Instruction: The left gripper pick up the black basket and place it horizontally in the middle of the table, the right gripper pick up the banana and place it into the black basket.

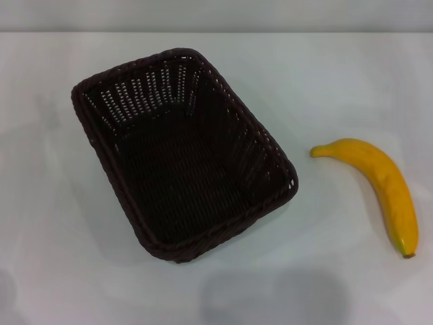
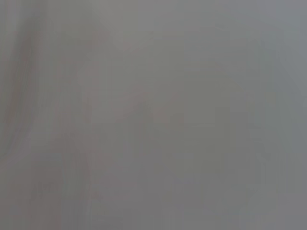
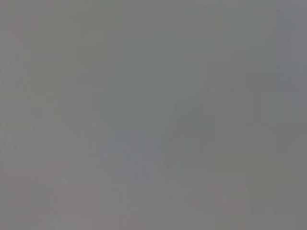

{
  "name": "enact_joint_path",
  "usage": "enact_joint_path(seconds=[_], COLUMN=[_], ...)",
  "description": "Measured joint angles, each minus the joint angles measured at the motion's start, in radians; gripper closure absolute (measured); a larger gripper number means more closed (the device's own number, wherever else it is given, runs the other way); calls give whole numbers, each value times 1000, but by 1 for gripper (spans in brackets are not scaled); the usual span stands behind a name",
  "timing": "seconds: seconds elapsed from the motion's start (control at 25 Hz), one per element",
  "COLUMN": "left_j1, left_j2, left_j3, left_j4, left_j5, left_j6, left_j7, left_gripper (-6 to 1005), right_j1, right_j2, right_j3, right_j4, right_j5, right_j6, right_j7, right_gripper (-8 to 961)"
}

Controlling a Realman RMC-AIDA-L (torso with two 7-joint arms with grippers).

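Observation:
The black basket (image 1: 183, 152) stands empty on the white table (image 1: 338, 74), left of centre, its long side turned diagonally from far left to near right. The banana (image 1: 382, 186) lies on the table to the right of the basket, apart from it, curved, with its dark stem end toward the near right. Neither gripper shows in the head view. Both wrist views show only a plain grey surface, with no fingers and no object.
The table's far edge (image 1: 216, 32) runs along the top of the head view, with a grey wall behind it. Faint shadows lie on the table near the front edge.

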Motion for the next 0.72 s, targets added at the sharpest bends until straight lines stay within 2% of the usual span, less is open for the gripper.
enact_joint_path(seconds=[0.24, 0.72], left_j1=[-9, -15], left_j2=[5, 2], left_j3=[2, 2], left_j4=[8, 2], left_j5=[11, 42], left_j6=[32, 27], left_j7=[5, 6], left_gripper=[299, 300], right_j1=[-22, -23], right_j2=[3, -3], right_j3=[-3, -3], right_j4=[1, 1], right_j5=[1, 2], right_j6=[-3, -21], right_j7=[59, 65], right_gripper=[229, 229])
